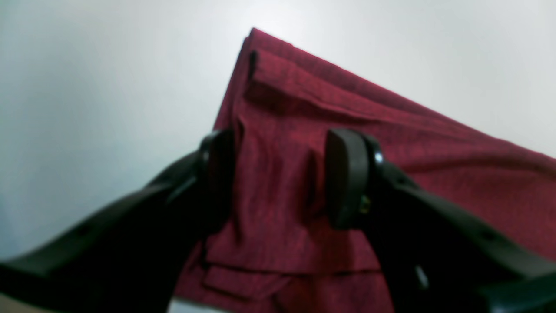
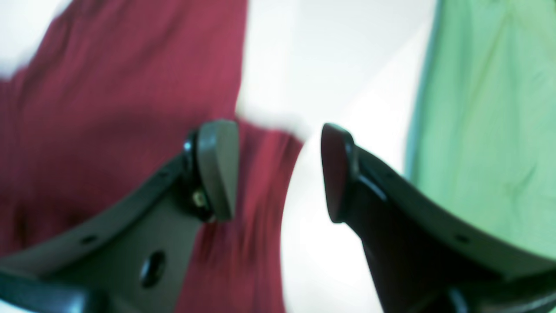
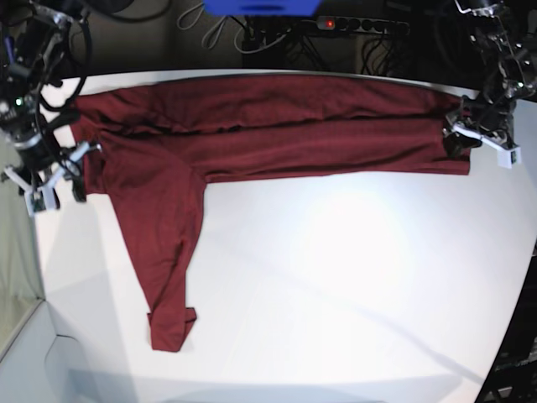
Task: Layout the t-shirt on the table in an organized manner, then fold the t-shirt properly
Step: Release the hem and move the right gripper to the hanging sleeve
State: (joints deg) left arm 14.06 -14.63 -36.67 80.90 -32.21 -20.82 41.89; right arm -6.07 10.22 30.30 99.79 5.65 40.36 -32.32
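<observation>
The maroon t-shirt [image 3: 277, 138] lies as a long folded band across the far side of the white table [image 3: 336, 277], with one sleeve [image 3: 164, 252] trailing toward the front left. At the shirt's right end, my left gripper [image 3: 460, 138] is open. In the left wrist view its fingers [image 1: 347, 178] stand apart over a puckered ridge of the cloth [image 1: 278, 182], not pinching it. My right gripper [image 3: 60, 178] is open at the shirt's left end. In the blurred right wrist view, the shirt's edge [image 2: 260, 174] sits under one of its fingers [image 2: 217, 169].
Cables and a power strip [image 3: 352, 23] run behind the table's far edge, beside a blue object [image 3: 260, 7]. A green surface [image 2: 482, 130] shows beyond the table's edge in the right wrist view. The table's curved edge [image 3: 40, 294] passes close to the right arm.
</observation>
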